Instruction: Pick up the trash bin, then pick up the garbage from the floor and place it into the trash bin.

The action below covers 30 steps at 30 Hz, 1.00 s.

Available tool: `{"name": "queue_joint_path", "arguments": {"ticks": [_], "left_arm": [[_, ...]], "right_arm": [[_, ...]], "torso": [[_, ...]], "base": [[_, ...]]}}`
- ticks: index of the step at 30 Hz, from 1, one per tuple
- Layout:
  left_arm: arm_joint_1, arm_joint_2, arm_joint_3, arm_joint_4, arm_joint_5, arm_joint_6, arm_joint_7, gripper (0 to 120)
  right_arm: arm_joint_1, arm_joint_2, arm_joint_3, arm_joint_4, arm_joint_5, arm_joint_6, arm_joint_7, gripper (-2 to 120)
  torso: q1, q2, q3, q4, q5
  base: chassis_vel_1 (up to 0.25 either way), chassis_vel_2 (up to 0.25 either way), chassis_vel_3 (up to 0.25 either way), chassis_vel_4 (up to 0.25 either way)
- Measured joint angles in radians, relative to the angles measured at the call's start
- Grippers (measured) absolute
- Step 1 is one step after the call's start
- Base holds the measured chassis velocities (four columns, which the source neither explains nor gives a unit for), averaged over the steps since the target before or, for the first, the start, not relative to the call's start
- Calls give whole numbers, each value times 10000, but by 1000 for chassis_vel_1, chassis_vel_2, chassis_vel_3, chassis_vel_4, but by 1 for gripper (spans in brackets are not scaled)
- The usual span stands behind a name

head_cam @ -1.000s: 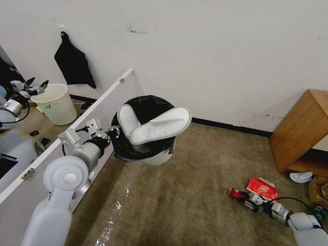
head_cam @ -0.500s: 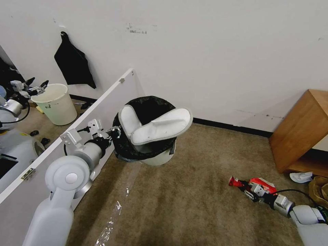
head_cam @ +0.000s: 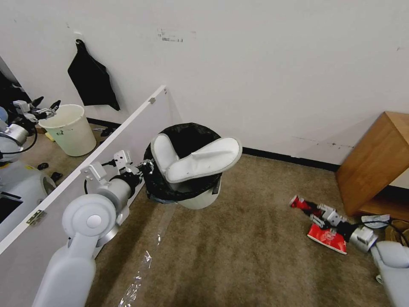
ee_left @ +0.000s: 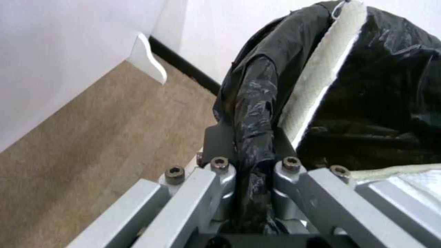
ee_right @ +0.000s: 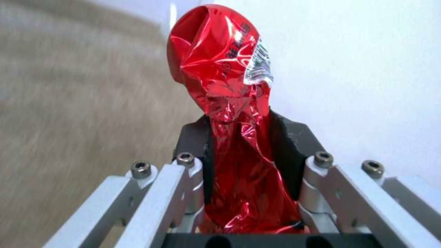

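Note:
The trash bin [head_cam: 194, 199], white with a black bag over its rim, hangs tilted above the floor [head_cam: 238, 256]. My left gripper [head_cam: 147, 165] is shut on its near rim; the left wrist view shows the fingers [ee_left: 220, 137] pinching the bag fold [ee_left: 250, 113]. Two white slippers [head_cam: 200, 160] stick out of the bin, one of them also seen as slipper [ee_left: 321, 75]. At the lower right, my right gripper [head_cam: 317, 211] is shut on the crushed red can [head_cam: 300, 202], held clear of the carpet. In the right wrist view the can [ee_right: 225, 86] juts out between the gripper [ee_right: 239, 137] fingers.
A flattened red paper cup [head_cam: 327, 238] lies on the carpet under my right arm. Beside it lie a white tissue [head_cam: 377, 221] and a brown paper bag [head_cam: 394, 233], below a wooden cabinet [head_cam: 375, 162]. A white panel [head_cam: 128, 123] stands left, with a cream bucket [head_cam: 70, 128] behind it.
My right gripper has lifted the red can off the carpet and moved slightly to the right, still partly covering the red cup. The bin in my left gripper has shifted slightly right and down.

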<state>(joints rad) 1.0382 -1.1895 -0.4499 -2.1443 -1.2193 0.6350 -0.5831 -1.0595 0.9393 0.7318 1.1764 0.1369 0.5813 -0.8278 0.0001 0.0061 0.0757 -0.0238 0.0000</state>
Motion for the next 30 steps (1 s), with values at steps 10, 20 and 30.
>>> {"name": "queue_joint_path", "arguments": {"ticks": [10,20,30], "left_arm": [[-28,-74,307,239,84,3,-39,4],[75,-31,848,354,244,3,-39,4],[41,-74,1309,556,423,-8,6,4]], "right_arm": [[-281,-406,285,2101,1168,-630,134,25],[-591,-848,436,4238,2153,-1295,445,25],[-665,-1568,566,5588,2944,-1868,739,25]], "torso": [[0,0,0,-2,-1],[0,0,0,-1,-1],[0,1,0,-1,0]], "base": [[0,0,0,0],[0,0,0,0],[0,0,0,0]]}}
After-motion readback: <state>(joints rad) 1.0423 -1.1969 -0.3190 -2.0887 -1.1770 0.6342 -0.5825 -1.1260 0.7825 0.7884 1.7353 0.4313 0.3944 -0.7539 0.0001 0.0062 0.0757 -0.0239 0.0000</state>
